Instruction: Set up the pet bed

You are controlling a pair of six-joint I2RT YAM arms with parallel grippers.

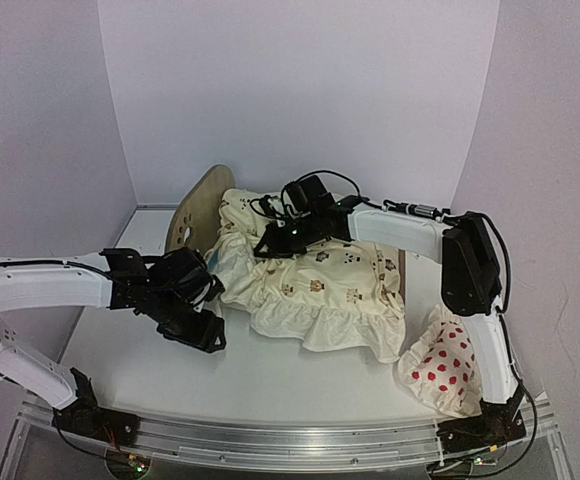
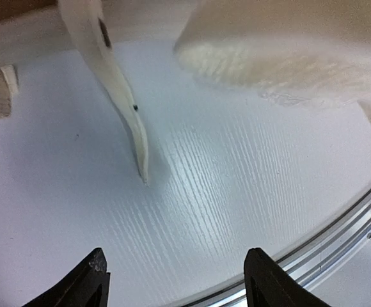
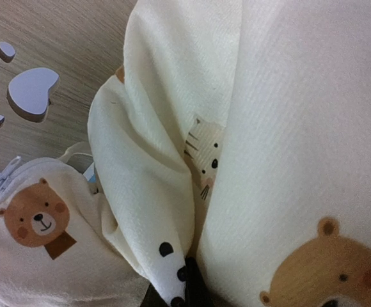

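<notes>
Currently your left hand (image 2: 176, 284) hovers low over the bare surface (image 1: 120, 370), left of the middle and just beside the near-left hem of the cream animal-print cushion (image 1: 320, 285). Its two fingers (image 2: 91, 281) are spread wide with nothing between them. Ahead of them, in the left wrist view, a narrow cream fabric strip (image 2: 131, 121) hangs down from the cushion side. You cannot tell whether its tip touches the surface or stops just above it.

Your right hand (image 1: 273, 243) reaches in from the right edge and sits down on the far-left part of the cushion. In the right wrist view its fingers are buried among the folds and only a dark sliver shows at the bottom. They are pinching cloth.

You will find the pet bed (image 1: 198, 205) toward the far edge, left of the middle, almost wholly covered by the cushion draped over it. One rounded end board (image 3: 64, 38) stands clear at the cushion's far-left side. Its paw-print cutout (image 3: 31, 91) is plain in the right wrist view, with the cloth bunched against the wood.

A red-dotted white pillow (image 1: 440, 365) lies at the near-right corner, just beside the cushion's near-right corner.
</notes>
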